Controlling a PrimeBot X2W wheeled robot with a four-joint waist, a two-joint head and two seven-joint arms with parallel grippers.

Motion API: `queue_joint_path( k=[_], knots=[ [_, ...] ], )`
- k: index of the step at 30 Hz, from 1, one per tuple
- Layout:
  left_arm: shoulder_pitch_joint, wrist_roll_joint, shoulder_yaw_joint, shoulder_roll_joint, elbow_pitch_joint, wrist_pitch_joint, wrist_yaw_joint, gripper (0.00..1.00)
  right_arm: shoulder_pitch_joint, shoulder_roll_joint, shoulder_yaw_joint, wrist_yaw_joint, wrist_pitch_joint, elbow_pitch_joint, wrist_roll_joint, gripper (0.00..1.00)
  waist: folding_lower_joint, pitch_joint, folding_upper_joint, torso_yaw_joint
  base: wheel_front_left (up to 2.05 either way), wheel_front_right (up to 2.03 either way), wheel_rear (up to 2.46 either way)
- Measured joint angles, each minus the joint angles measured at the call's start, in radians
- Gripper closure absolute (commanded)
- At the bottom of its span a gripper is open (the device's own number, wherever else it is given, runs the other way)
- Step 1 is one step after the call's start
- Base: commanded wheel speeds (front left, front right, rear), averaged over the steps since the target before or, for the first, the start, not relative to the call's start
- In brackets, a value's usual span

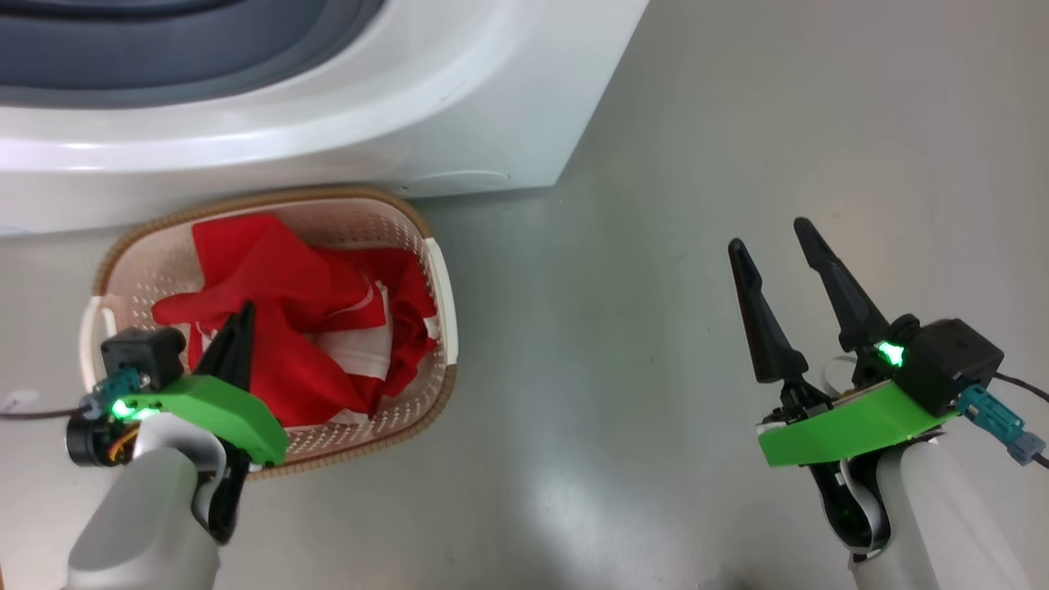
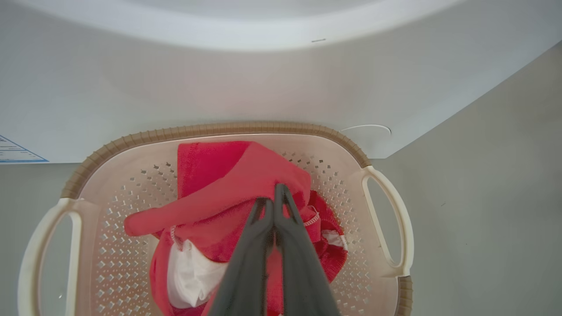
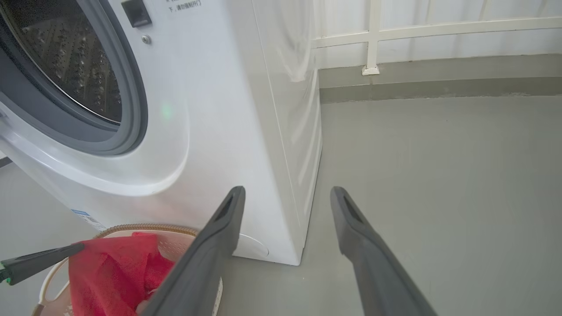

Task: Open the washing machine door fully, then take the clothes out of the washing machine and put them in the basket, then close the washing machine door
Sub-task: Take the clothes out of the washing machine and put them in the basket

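Check the left gripper [image 2: 274, 193]: its fingers are pressed together, tips at the red clothes [image 1: 279, 279] — you cannot tell whether fabric is pinched. The clothes lie heaped inside the basket [image 1: 156, 262], which stands on the floor [image 1: 623, 393] against the front of the washing machine [image 1: 492, 106]. The right gripper [image 1: 768, 233] is spread wide and empty — well apart from the basket.
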Motion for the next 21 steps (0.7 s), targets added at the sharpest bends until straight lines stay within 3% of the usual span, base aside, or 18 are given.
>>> queue_joint_path(
  k=[8, 14, 17, 18, 19, 20, 21],
  knots=[
    [-0.095, -0.094, -0.124, 0.02, 0.157, 0.0, 0.0, 1.0, -0.031, 0.012, 0.008, 0.0, 0.0, -0.005, -0.004, 0.0, 0.0, 0.061, 0.0, -0.024, 0.0, 0.0, 0.0],
    [-0.136, -0.153, -0.178, 0.032, 0.2, 0.0, 0.0, 0.98, -0.031, 0.014, 0.009, 0.0, 0.0, -0.006, -0.026, 0.0, 0.0, 0.072, 0.0, -0.039, 0.0, 0.0, 0.0],
    [-0.14, -0.171, -0.193, 0.039, 0.206, 0.0, 0.0, 0.73, -0.031, 0.015, 0.008, 0.0, 0.0, -0.006, -0.026, 0.0, 0.0, 0.067, 0.0, -0.041, 0.0, 0.0, 0.0],
    [-0.14, -0.182, -0.197, 0.041, 0.209, 0.0, 0.0, 0.58, -0.031, 0.015, 0.008, 0.0, 0.0, -0.006, -0.026, 0.0, 0.0, 0.065, 0.0, -0.041, 0.0, 0.0, 0.0],
    [-0.14, -0.191, -0.202, 0.043, 0.212, 0.0, 0.0, 0.36, -0.031, 0.015, 0.008, 0.0, 0.0, -0.006, -0.026, 0.0, 0.0, 0.062, 0.0, -0.041, 0.0, 0.0, 0.0],
    [-0.14, -0.198, -0.204, 0.044, 0.212, 0.0, 0.0, 0.04, -0.031, 0.015, 0.008, 0.0, 0.0, -0.006, -0.026, 0.0, 0.0, 0.059, 0.0, -0.04, 0.0, 0.0, 0.0],
    [-0.14, -0.206, -0.205, 0.045, 0.212, 0.0, 0.0, 0.0, -0.031, 0.015, 0.008, 0.0, 0.0, -0.006, -0.026, 0.0, 0.0, 0.057, 0.0, -0.039, 0.0, 0.0, 0.0]
  ],
)
